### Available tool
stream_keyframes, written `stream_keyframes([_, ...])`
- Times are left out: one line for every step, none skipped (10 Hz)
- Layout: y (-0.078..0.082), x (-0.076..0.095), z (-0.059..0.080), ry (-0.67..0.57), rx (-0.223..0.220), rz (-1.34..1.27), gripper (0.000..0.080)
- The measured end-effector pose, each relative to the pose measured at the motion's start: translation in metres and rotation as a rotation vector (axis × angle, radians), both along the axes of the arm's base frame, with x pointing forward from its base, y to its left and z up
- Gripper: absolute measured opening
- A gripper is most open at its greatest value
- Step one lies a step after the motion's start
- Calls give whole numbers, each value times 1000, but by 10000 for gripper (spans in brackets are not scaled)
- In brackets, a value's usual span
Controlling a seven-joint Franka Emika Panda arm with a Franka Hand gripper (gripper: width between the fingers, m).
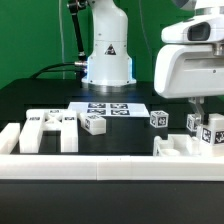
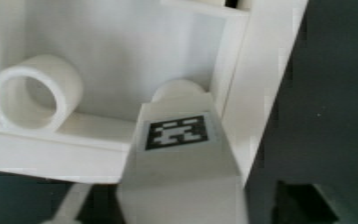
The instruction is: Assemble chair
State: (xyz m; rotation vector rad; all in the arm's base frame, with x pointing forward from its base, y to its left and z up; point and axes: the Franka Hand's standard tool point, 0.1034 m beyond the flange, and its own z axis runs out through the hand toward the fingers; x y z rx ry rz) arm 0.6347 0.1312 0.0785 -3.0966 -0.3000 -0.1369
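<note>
Looking across your black table [image 1: 40, 100], you are seeing the chair [image 1: 213, 132] lying as loose pieces of smooth, matte white plastic. Most of them are blocky and square-cornered, and most are wearing black-and-white square tags. Toward the exterior view's left, a wide notched panel [image 1: 50, 130] is lying flat, with a small tagged cube [image 1: 95, 123] just beside it. Another tagged block [image 1: 158, 118] is sitting nearer the middle. A cluster of tagged pieces is gathering at the exterior view's right, with a low blocky piece [image 1: 175, 148] in front of it. A thin, flat marker board [image 1: 110, 108] is lying behind them, and a long white rail [image 1: 100, 168] is running along the front. The arm's rounded, glossy base [image 1: 108, 55] is standing at the back.

In the wrist view, a walled panel [image 2: 105, 40] is filling the picture, and a thick round ring [image 2: 34, 95] is standing out from its inner face. A narrow bar [image 2: 176, 130] with a rounded end and a square tag is showing in front of that panel. You are not able to tell whether the two are touching.

Your pincer [image 1: 199, 108] is hanging over the right-hand cluster, its dark tips reaching down just beside the tagged pieces. It is spread, not pinching one of them. The pictures are not showing whether it is closing, so you cannot tell.
</note>
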Motion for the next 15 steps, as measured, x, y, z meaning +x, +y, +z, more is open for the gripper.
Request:
stream_keyframes([0,0,0,0,0,0,287])
stream_keyframes([0,0,0,0,0,0,287])
stream_keyframes([0,0,0,0,1,-14,287])
stream_keyframes([0,0,0,1,3,-31,287])
stream_keyframes([-1,0,0,2,6,-52,287])
stream_keyframes([-3,0,0,5,12,-132,287])
stream_keyframes([-5,1,-1,8,22,-236,287])
stream_keyframes([-6,1,-1,7,36,-314,288])
stream_keyframes([-10,1,-1,9,42,-424,289])
stream_keyframes([-13,0,-1,12,45,-515,289])
stream_keyframes([-17,0,-1,18,45,-580,291])
stream_keyframes([-22,-1,-1,23,42,-650,291])
stream_keyframes([-27,-1,-1,25,37,-702,293])
stream_keyframes([-25,-1,-2,26,40,-716,293])
stream_keyframes([-24,-1,-1,25,39,-707,483])
